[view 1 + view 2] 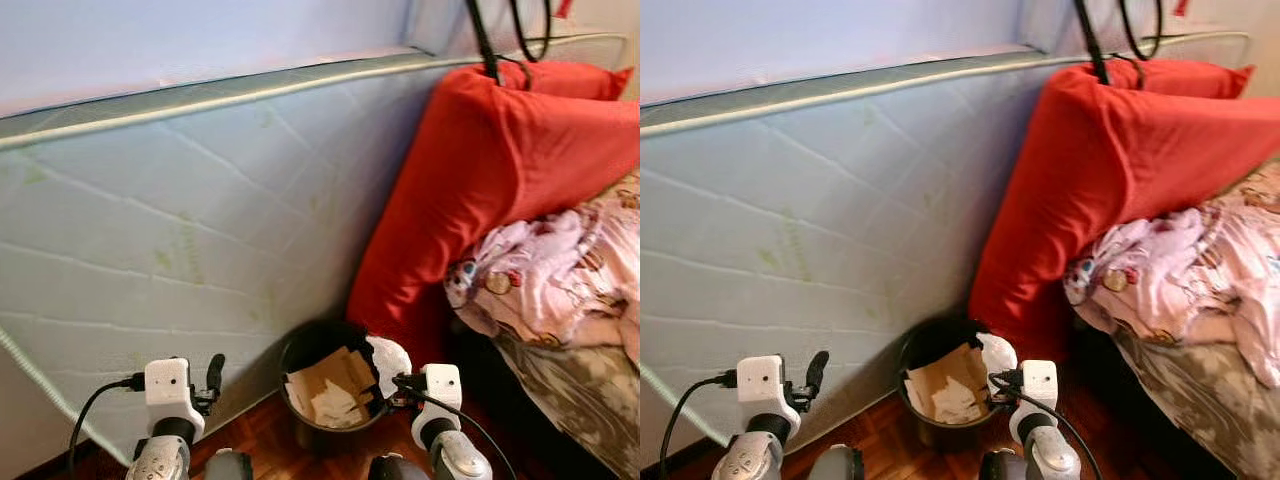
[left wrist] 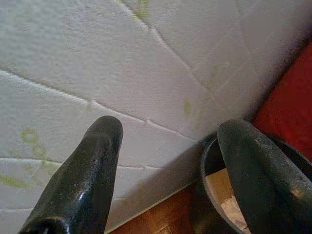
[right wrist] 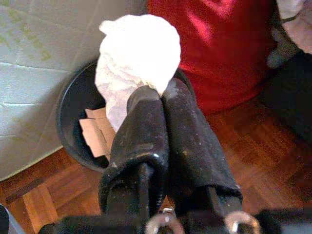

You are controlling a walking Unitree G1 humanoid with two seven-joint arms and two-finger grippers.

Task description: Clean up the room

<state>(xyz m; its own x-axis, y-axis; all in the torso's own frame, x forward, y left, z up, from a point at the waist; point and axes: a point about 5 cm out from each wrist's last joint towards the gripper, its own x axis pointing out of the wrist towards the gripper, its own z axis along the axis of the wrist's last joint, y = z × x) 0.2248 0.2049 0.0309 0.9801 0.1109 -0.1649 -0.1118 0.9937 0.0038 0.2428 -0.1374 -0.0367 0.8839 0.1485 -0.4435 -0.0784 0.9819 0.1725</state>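
Two hands: the right hand [image 3: 158, 95] pinches a white wad [image 3: 136, 53] over the bin [image 1: 325, 385]; the left hand [image 2: 170, 170] is spread, near the mattress [image 1: 180, 220].

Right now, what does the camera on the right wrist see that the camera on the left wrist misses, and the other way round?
The right wrist view shows the right gripper shut on a crumpled white paper wad. The left wrist view shows the left gripper open, holding nothing. Both show the round black waste bin with cardboard scraps inside, the pale quilted mattress, the red pillow and the wooden floor.
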